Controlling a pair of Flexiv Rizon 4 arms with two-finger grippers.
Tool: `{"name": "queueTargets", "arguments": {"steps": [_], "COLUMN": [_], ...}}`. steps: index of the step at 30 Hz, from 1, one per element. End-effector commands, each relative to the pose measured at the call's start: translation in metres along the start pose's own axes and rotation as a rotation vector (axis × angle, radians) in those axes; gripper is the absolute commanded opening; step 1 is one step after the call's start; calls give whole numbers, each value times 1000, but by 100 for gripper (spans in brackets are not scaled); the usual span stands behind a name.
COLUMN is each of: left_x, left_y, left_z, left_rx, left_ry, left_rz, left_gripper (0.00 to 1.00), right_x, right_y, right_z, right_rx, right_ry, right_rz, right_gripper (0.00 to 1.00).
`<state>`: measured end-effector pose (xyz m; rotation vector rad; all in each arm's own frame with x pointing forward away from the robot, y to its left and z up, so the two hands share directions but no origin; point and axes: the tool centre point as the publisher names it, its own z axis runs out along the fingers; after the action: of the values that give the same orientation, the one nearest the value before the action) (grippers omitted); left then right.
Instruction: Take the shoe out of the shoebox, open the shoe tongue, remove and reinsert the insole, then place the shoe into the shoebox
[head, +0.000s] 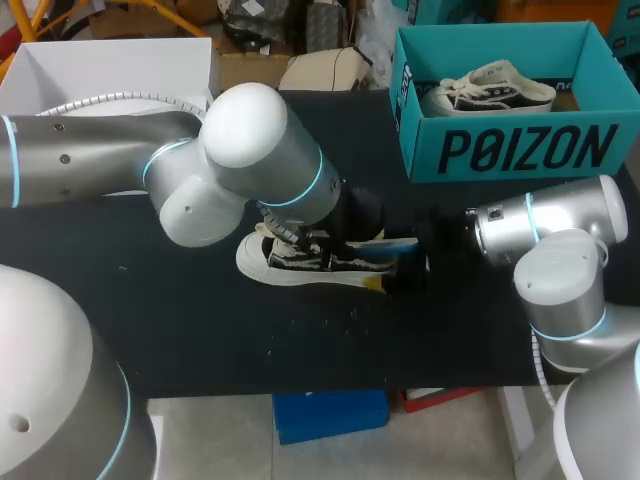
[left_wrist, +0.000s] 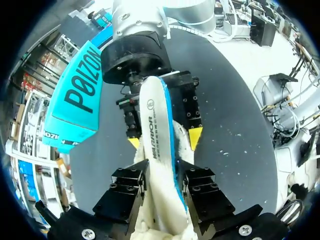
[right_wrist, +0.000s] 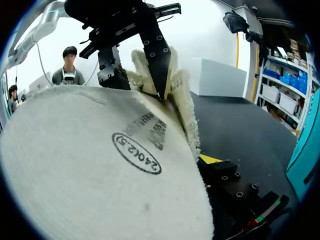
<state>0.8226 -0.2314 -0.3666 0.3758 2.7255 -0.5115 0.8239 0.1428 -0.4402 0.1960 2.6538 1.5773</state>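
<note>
**Two robot arms meet over a shoe and its insole at the middle of a black table**

A black table (head: 200, 330) fills the head view. The left arm (head: 250, 150), thick and silver, comes in from 9 o'clock and ends over the centre. The right arm (head: 560, 240) comes in from 3 o'clock and points toward the centre.

A teal shoebox (head: 520, 150) stands open at 1 o'clock with a second shoe (head: 490, 90) lying inside it. A white box (head: 110, 65) sits at 11 o'clock.

The shoe (head: 290, 262), white with dark panels, lies on its sole at the table's centre, outside the shoebox and well apart from it, partly hidden under the left arm.

The insole (left_wrist: 155, 135), white with a blue edge, sticks up out of the shoe and runs from one gripper to the other.

The left gripper (left_wrist: 160, 187) clasps the near end of the insole, its black fingers pressing it from both sides. The right gripper (left_wrist: 165, 140) clasps the far end of the insole, one yellow tip on each side.
</note>
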Motion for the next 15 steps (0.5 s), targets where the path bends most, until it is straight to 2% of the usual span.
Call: {"name": "queueTargets", "arguments": {"steps": [1,8,15], "left_x": [3,-2,-4], "left_y": [-1,-15,-24], "left_z": [-3,7,18], "left_rx": [45,87,97], "left_ry": [-23,-16,-5], "left_rz": [9,22,28], "left_gripper": [33,34,34], "right_x": [1,1,1], "right_y": [-1,-1,-1], "right_z": [3,3,3], "right_rx": [3,3,3], "right_ry": [-2,-2,-2], "right_rz": [2,2,2], "right_gripper": [0,0,0]}}
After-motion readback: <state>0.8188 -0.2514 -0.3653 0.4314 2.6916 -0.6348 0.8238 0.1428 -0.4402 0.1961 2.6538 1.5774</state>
